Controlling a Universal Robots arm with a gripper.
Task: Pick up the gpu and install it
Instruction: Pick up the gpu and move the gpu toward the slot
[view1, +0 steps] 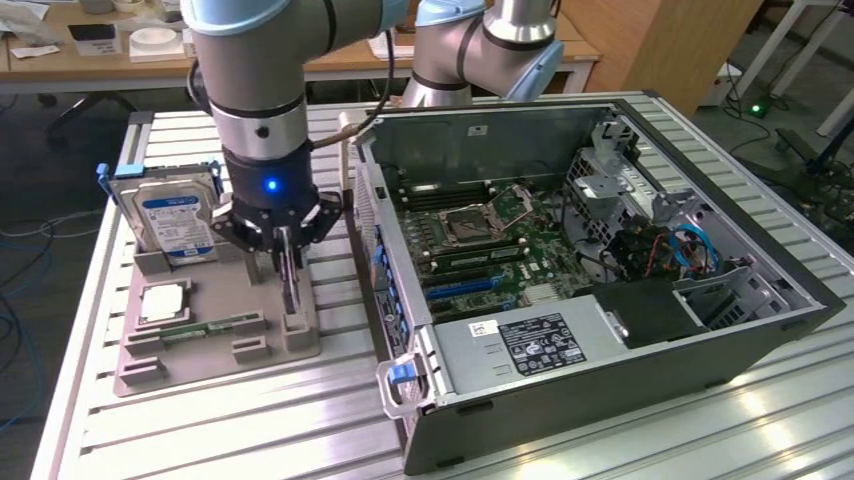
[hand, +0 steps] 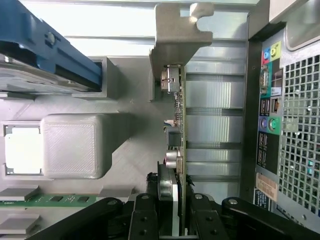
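Gripper (view1: 286, 282): fingers are clamped on the gpu (hand: 178, 120), left of centre in the exterior view.
Gpu: is seen upright at the grey holder (view1: 200, 355), beside the open computer case (view1: 747, 330).

The gripper (hand: 172, 202) squeezes the gpu (hand: 180, 107) between its two black fingers (hand: 145, 216). The card stands on its thin edge, with its silver bracket (hand: 175, 35) at the far end. A gray holder (hand: 132, 155) with a hard drive (hand: 55, 55), a chip (hand: 21, 150) and a memory stick (hand: 55, 200) lies on one side, and the computer case (hand: 295, 130) stands on the other.
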